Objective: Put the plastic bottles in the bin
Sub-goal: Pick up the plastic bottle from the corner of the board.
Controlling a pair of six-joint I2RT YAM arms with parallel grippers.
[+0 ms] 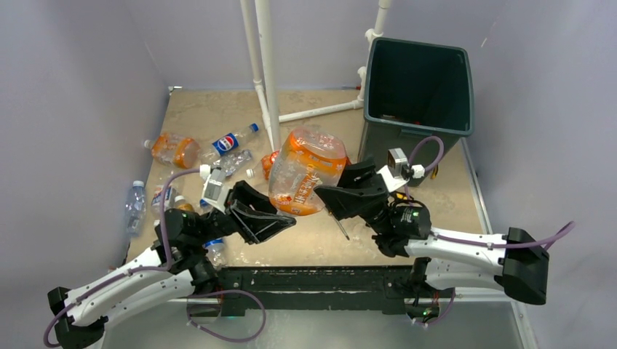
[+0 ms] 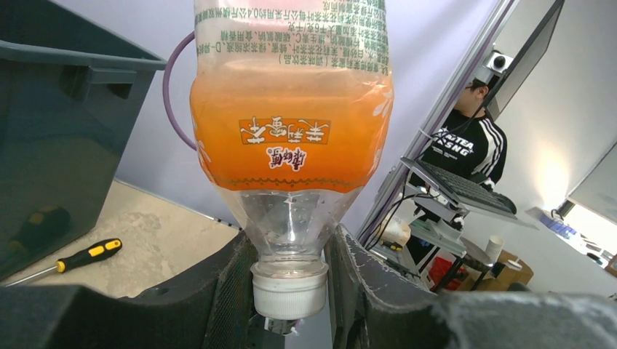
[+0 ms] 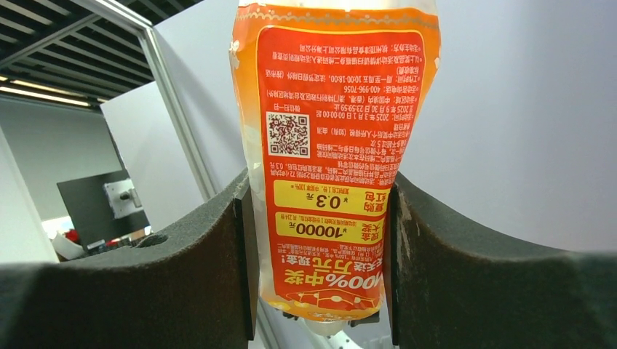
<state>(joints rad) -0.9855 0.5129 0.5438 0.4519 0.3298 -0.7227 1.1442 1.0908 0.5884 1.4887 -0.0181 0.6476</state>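
A big plastic bottle (image 1: 305,171) with an orange label hangs tilted above the table, between both arms. My left gripper (image 1: 280,218) is shut on its neck just above the white cap (image 2: 289,287); the bottle's orange body (image 2: 291,131) fills the left wrist view above my left gripper (image 2: 291,280). My right gripper (image 1: 331,195) is opening around the labelled body (image 3: 335,167), with a pad on each side of it where the right gripper (image 3: 320,276) shows. The dark green bin (image 1: 418,109) stands at the far right, behind the bottle, and its wall (image 2: 44,131) is at the left.
More bottles lie at the left: an orange-tinted one (image 1: 174,149), a Pepsi one (image 1: 233,140), a clear one (image 1: 134,203). A yellow-and-black screwdriver (image 1: 340,225) (image 2: 87,254) lies below the held bottle. White pipes (image 1: 265,73) rise behind it.
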